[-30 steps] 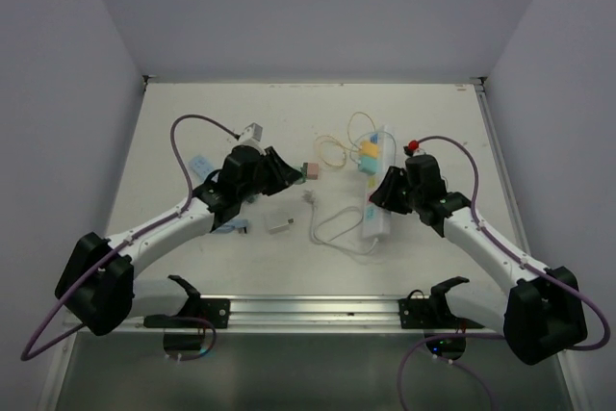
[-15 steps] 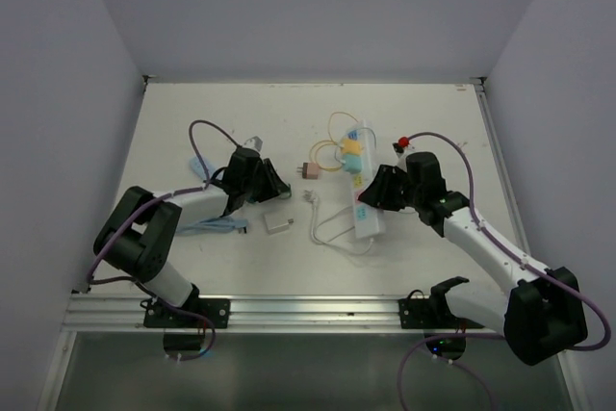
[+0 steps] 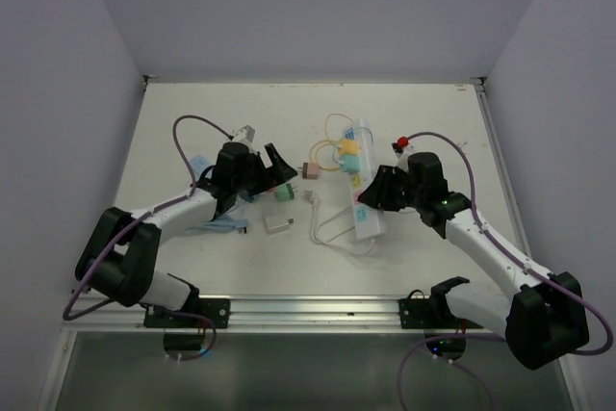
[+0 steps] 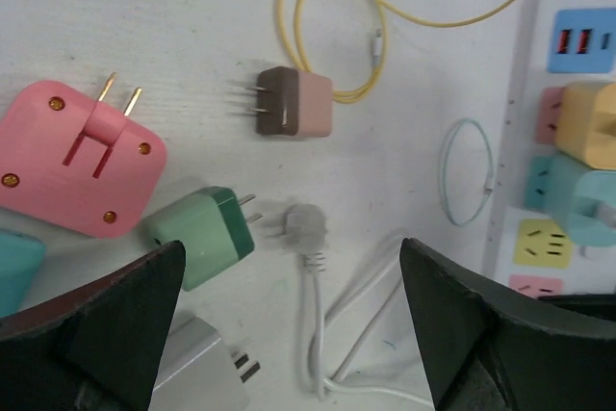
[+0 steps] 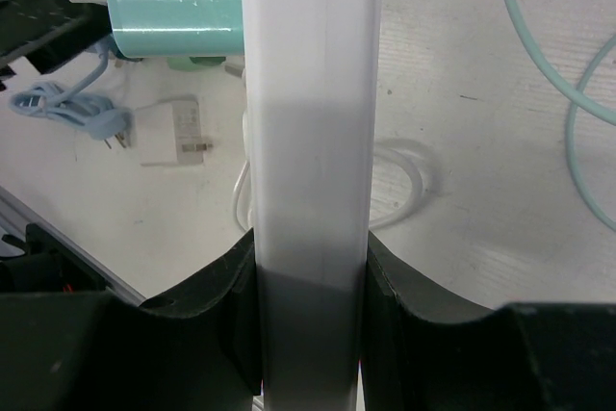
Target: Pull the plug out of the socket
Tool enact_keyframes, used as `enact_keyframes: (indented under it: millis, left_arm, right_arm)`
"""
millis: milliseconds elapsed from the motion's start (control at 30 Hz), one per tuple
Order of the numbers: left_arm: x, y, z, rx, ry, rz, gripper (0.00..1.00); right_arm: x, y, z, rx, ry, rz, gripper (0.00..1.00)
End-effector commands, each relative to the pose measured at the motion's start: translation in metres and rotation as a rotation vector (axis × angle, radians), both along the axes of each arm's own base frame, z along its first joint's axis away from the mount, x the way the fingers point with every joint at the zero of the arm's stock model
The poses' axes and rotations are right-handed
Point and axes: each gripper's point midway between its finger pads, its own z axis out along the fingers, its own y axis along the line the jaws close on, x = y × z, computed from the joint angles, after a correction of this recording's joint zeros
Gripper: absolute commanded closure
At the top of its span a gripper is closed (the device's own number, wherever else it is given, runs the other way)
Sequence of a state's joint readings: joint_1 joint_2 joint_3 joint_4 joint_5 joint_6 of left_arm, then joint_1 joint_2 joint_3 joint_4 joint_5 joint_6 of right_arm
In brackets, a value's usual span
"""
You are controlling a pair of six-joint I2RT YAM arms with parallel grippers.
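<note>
My right gripper [image 5: 310, 276] pinches the white power strip [image 5: 310, 93]; my left gripper [image 4: 289, 281] hangs spread wide above the green plug [image 4: 195, 238].

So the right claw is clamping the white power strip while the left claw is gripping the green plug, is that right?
Not quite. The right gripper does clamp the white power strip, but the left gripper is open. The green plug lies loose on the table, as the left wrist view shows.
</note>
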State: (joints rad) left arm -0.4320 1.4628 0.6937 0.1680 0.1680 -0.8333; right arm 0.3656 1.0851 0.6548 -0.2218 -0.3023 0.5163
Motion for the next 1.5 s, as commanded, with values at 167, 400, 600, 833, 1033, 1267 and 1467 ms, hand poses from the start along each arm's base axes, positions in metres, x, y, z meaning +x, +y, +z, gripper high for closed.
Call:
enact_keyframes:
  millis: [167, 400, 600, 833, 1033, 1267, 1467]
  left_arm:
    - [-0.007, -0.033, 0.099, -0.149, -0.193, -0.034, 0.01]
    - [-0.019, -0.102, 0.143, -0.241, -0.251, -0.13, 0.07]
    - [-0.01, -0.138, 0.152, -0.236, -0.264, -0.155, 0.1]
    - [0.003, -0.15, 0.127, -0.172, -0.206, -0.111, 0.18]
    - [0.008, -0.159, 0.127, -0.166, -0.213, -0.111, 0.34]
    - [0.005, -0.159, 0.131, -0.175, -0.223, -0.113, 0.76]
    - [-0.003, -0.147, 0.139, -0.186, -0.24, -0.092, 1.0]
  right_arm:
    - [0.022, 0.014, 0.06, 0.07, -0.19, 0.032, 1.0]
    - [0.019, 0.018, 0.066, 0.09, -0.19, 0.03, 1.0]
    - [0.017, 0.02, 0.073, 0.099, -0.197, 0.029, 1.0]
    - [0.012, 0.023, 0.078, 0.108, -0.204, 0.034, 1.0]
    - [0.011, 0.026, 0.081, 0.105, -0.212, 0.044, 1.0]
    - [0.012, 0.022, 0.075, 0.08, -0.212, 0.027, 1.0]
    - [0.015, 0.004, 0.051, 0.001, -0.161, -0.071, 1.0]
